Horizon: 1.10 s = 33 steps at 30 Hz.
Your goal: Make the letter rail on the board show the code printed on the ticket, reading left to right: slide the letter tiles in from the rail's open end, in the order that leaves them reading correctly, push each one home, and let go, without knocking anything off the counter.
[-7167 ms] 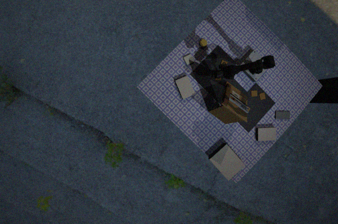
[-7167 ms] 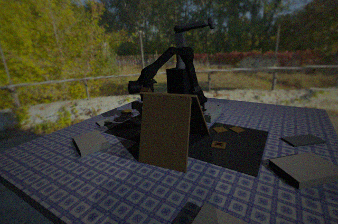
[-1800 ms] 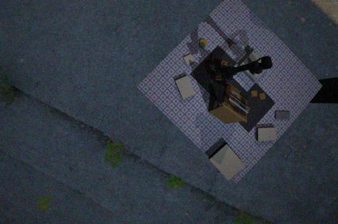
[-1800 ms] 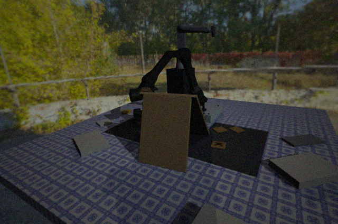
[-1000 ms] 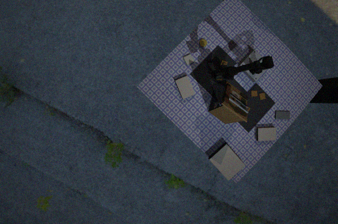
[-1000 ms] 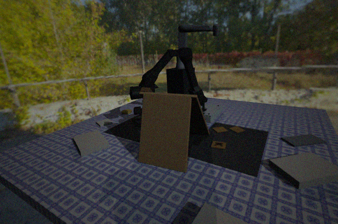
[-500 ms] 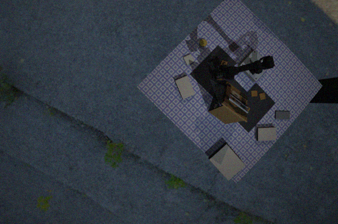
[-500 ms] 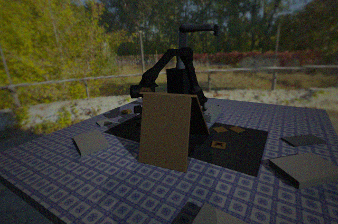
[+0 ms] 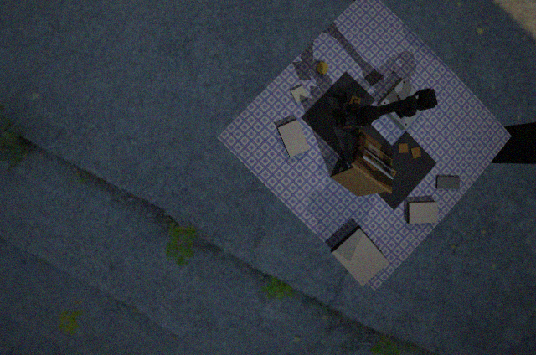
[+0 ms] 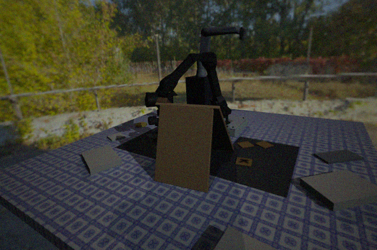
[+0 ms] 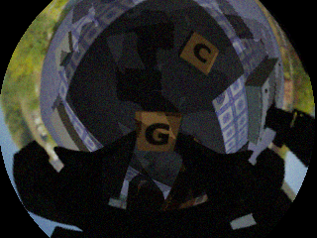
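Between the claw's (image 11: 158, 159) fingers sits a square tan tile (image 11: 158, 133) printed with a black G.

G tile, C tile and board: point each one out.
G tile (image 11: 158, 131), wrist view, on its printed face, held in the gripper (image 11: 158, 153).
C tile (image 11: 200, 54), wrist view, on its face.
board (image 10: 184, 145), exterior view, on its plain back.

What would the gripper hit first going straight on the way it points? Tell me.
The gripper, shut on the G tile, points down at the dark mat. Straight on, the tile would likely meet bare mat first. The C tile lies off to one side, though depth is unclear.
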Each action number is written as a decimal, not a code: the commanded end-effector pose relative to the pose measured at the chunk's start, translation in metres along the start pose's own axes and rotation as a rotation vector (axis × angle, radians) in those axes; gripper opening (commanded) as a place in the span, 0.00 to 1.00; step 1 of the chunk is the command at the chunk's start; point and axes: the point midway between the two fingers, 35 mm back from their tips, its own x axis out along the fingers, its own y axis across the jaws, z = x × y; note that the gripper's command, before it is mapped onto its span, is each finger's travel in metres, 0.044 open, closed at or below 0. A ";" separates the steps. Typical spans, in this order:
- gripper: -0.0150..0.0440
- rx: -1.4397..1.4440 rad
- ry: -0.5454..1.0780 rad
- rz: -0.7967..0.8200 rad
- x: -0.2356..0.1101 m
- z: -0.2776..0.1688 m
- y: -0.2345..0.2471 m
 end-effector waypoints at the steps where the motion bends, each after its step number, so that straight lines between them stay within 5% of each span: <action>1: 0.25 -0.056 0.000 0.037 -0.006 -0.004 0.005; 33: 0.25 -0.498 -0.011 0.294 -0.051 -0.037 0.035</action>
